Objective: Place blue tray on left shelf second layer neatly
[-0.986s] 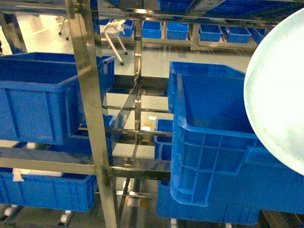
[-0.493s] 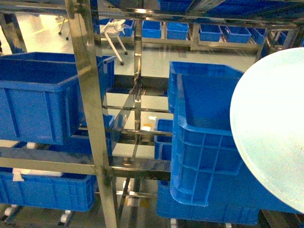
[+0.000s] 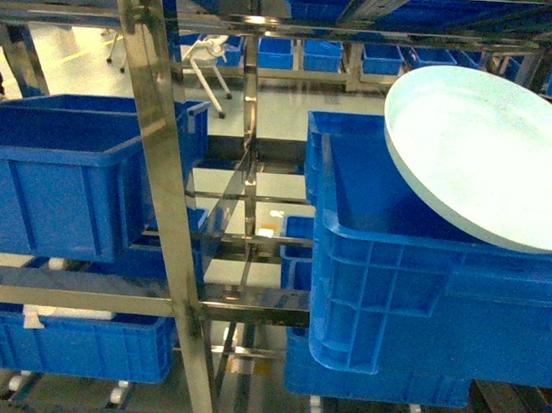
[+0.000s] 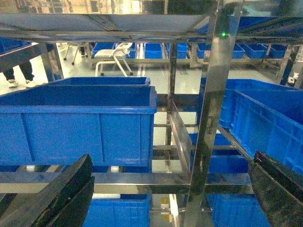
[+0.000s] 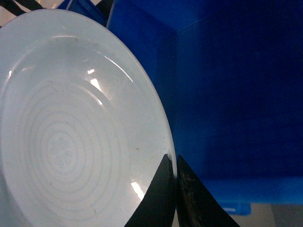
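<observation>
- Head view: the white tray (image 3: 482,155) is hanging tilted in the air above the large blue crate (image 3: 418,293) to the right of the steel post (image 3: 167,203). Another crate (image 3: 68,177) is sitting left of that post on the left shelf second layer (image 3: 73,299).
- Left wrist view: the left claw (image 4: 165,189) is standing wide open, fingers (image 4: 57,198) well apart, gripping nothing, facing the post.
- Right wrist view: the right claw (image 5: 175,189) is pinching the tray's rim, its fingers closed tight on it, beside the crate wall.
</observation>
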Controlling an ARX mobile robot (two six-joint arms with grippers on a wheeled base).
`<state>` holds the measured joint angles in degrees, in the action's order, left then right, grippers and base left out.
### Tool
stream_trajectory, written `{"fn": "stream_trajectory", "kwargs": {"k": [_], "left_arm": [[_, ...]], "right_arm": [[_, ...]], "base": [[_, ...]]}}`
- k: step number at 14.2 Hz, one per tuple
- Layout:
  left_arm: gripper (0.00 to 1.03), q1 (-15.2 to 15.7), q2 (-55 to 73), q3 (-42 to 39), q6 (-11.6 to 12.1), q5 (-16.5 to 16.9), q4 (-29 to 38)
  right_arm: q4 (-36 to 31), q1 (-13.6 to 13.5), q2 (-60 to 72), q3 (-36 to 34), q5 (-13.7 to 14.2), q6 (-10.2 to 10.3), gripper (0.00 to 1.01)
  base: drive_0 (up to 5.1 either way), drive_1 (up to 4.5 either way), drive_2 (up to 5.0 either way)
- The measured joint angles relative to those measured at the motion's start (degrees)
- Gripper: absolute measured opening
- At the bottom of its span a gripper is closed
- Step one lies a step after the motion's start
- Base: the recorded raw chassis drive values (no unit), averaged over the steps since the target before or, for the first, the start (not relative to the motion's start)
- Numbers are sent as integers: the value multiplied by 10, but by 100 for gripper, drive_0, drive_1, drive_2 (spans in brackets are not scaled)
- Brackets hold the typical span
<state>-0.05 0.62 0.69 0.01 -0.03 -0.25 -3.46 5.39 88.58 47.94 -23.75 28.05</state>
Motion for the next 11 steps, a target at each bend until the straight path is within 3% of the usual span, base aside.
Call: {"fn": "stream_trajectory", "kwargs": {"k": [4, 8, 9, 11], "left_arm": [[98, 0, 0, 0, 0, 0, 0], [98, 0, 0, 0, 0, 0, 0], [98, 0, 0, 0, 0, 0, 0], [98, 0, 0, 0, 0, 0, 0]], "right_arm": [[5, -44, 116, 104, 54, 13, 2], [0, -51, 197, 170, 89, 71, 2], [-2, -54, 236, 189, 108, 89, 2], [2, -59, 297, 238, 155, 99, 2]], "base": [[0, 0, 0], [0, 0, 0], [0, 0, 0], [0, 0, 0]]}}
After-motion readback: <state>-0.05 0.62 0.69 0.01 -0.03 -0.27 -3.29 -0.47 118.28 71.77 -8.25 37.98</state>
